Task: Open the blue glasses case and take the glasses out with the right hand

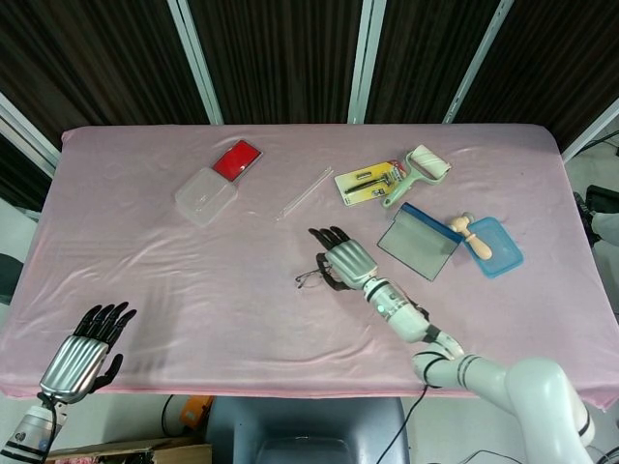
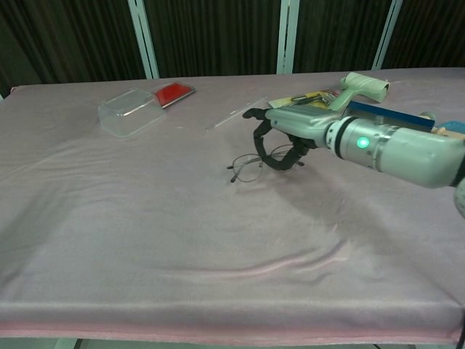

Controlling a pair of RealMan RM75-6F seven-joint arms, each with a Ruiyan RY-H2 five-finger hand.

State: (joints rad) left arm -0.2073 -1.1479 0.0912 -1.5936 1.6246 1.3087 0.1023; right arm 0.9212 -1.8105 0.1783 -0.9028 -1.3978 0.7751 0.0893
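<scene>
My right hand (image 1: 346, 261) (image 2: 285, 129) holds the thin-framed glasses (image 1: 311, 278) (image 2: 251, 166) above the middle of the pink table (image 1: 193, 290), its thumb curled under the frame, the index finger curled down to meet it and the other fingers stretched flat. One lens sticks out to the left of the hand. The blue glasses case (image 1: 419, 241) (image 2: 385, 113) lies open to the right, well clear of the hand. My left hand (image 1: 85, 350) hangs off the table's near left edge with fingers spread and nothing in it; it shows only in the head view.
A clear plastic box (image 1: 205, 196) and a red card (image 1: 237, 159) sit at the back left. A thin clear rod (image 1: 305, 192) lies mid-back. A packaged tool (image 1: 368, 181), a mint roller (image 1: 416, 172) and a blue tray (image 1: 493, 246) with a wooden piece stand at the right.
</scene>
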